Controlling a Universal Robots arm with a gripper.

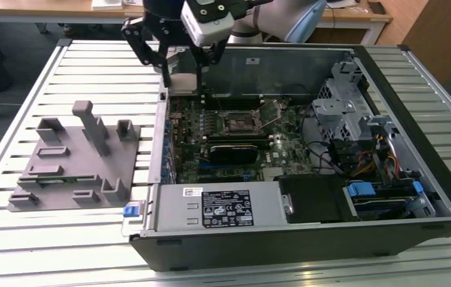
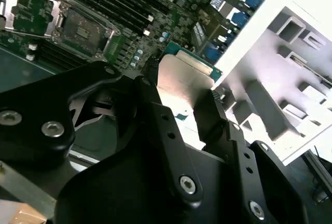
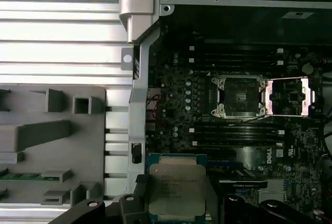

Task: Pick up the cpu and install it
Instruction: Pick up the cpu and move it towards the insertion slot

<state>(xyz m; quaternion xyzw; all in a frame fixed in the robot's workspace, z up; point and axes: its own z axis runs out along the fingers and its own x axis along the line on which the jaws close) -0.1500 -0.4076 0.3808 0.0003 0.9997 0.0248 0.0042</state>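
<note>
exterior view, claw [image 1: 182, 70] clamped on cpu [image 1: 184, 82], over the case [image 1: 289, 251] wall at the exterior view's left, second wrist view, cpu pinched between both fingers [image 2: 155, 115] above the board [image 2: 104, 6], first wrist view, socket [image 3: 240, 96] open inside case, memory stick [image 3: 21, 176] in fixture [image 3: 52, 146] slot

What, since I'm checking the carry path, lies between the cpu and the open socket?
In the first wrist view, rows of black memory slots on the motherboard lie between the cpu and the socket.
</note>
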